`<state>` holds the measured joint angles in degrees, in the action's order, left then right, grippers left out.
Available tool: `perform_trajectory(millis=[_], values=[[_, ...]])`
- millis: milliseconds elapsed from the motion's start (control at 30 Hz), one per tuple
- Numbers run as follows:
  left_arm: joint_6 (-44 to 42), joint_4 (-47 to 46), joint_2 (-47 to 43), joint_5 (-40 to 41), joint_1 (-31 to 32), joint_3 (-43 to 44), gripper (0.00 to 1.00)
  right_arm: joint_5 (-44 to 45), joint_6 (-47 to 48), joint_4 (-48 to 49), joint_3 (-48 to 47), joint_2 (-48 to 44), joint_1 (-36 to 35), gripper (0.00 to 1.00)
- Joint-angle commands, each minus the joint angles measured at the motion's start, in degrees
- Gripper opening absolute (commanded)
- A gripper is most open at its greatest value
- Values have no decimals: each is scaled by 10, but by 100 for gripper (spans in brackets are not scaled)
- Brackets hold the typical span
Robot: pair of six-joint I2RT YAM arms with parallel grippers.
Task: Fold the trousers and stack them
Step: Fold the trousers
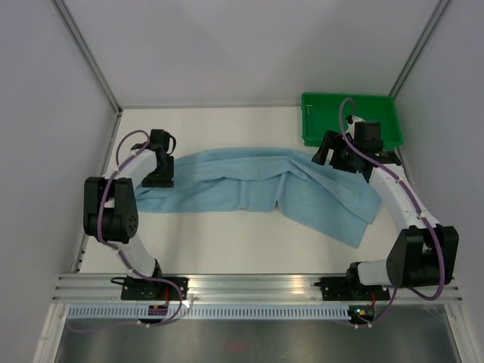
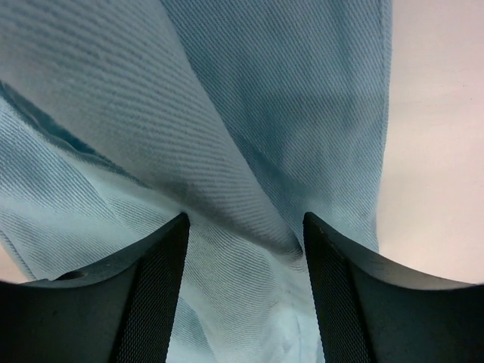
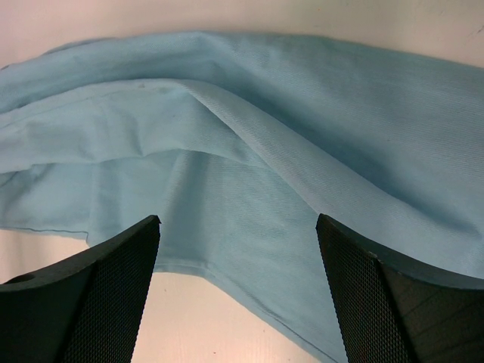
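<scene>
Trousers (image 1: 257, 185) (sky-blue, rumpled) across table (image 1: 227, 242)

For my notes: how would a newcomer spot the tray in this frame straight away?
Start at the white table seen from above and go to its far right corner, just beyond the right gripper. The tray sits there: the only bright green, rimmed thing, unlike the soft light-blue trousers spread across the middle.
</scene>
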<state>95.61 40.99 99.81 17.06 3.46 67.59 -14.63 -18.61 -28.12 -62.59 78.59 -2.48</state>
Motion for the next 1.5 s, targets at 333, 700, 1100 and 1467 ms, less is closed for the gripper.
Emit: perform_trajectory(millis=[333, 700, 1100, 1467], values=[[-177, -34, -27, -19, -10, 27, 2, 14, 4, -5, -6, -29, -2, 91], [-560, -275, -330, -243, -192, -256, 2, 17, -18, -4, 1, 3, -2, 91], [-653, -335, -327, -319, -201, -349, 90, 6, 22, -9, 54, 16, -2, 90], [-633, -241, -356, -262, -205, -189, 92, 175, -68, 29, 128, 33, -1, 89]])
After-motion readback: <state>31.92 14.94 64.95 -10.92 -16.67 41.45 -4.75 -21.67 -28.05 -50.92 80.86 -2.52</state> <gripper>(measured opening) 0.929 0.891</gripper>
